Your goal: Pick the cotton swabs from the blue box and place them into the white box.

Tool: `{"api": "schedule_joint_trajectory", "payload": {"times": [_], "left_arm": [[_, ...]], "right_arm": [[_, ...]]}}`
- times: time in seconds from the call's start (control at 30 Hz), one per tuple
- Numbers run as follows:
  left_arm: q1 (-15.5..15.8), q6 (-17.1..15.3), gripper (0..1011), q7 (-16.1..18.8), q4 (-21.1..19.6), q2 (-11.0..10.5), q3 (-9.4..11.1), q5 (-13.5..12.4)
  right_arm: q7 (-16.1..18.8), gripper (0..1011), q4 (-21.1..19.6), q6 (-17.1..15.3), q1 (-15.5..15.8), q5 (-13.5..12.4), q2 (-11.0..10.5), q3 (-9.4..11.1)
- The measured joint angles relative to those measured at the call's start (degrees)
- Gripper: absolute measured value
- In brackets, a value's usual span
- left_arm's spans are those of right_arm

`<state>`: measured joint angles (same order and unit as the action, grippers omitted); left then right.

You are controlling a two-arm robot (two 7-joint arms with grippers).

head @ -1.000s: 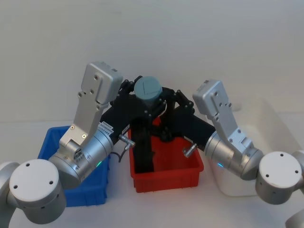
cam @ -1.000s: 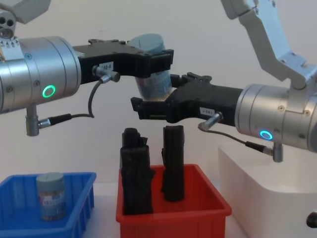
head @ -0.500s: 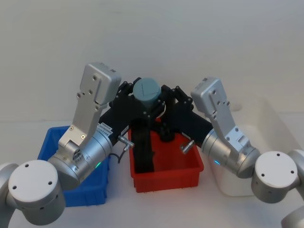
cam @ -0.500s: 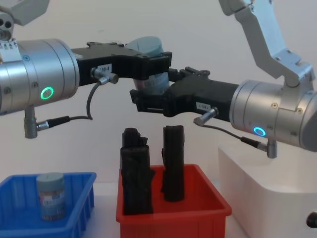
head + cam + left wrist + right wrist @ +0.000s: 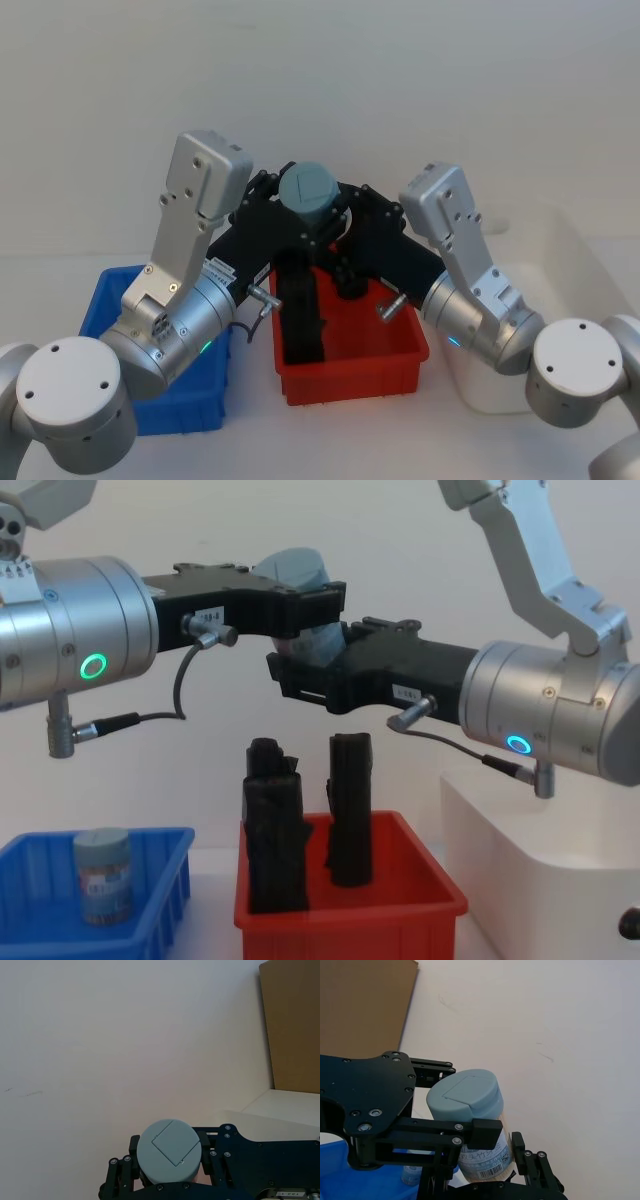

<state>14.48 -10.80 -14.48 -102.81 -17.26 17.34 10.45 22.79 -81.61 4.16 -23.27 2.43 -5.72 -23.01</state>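
Observation:
One tub of cotton swabs with a grey-blue lid hangs high over the red bin, and my left gripper is shut on its upper body. My right gripper reaches in from the right, shut on the tub's labelled lower part. A second tub of cotton swabs stands upright in the blue box at the lower left. The white box sits at the right, under my right arm.
A red bin sits between the blue and white boxes, directly below both grippers. Two black upright rolls stand in it, their tops a short way beneath the grippers. A plain wall lies behind.
My right gripper has closed on the held tub's lower part. The left gripper and tub have barely moved.

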Motion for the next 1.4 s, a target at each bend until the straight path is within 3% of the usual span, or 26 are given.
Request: {"api": "schedule_joint_trajectory", "payload": {"times": [0.4, 0.83, 1.13, 1.4], "left_arm": [[-0.05, -0.08, 683, 0.03, 0.00, -0.02, 0.00, 0.09], [-0.06, -0.25, 1003, 0.03, 0.04, -0.02, 0.00, 0.02], [-0.05, -0.21, 1004, 0.03, 0.02, -0.01, 0.00, 0.02], [-0.05, -0.15, 1004, 0.02, 0.01, -0.01, 0.00, 0.03]], "right_arm": [[-0.32, 682, 0.08, 0.13, -0.07, -0.01, 0.07, -0.02], [-1.01, 681, -0.01, 0.19, 0.09, -0.11, -0.15, 0.11], [-3.54, 681, -0.29, -0.36, 0.59, 0.12, -0.71, 0.61], [-7.84, 681, -0.60, -1.47, 1.25, 0.81, -1.66, 1.61]]}}
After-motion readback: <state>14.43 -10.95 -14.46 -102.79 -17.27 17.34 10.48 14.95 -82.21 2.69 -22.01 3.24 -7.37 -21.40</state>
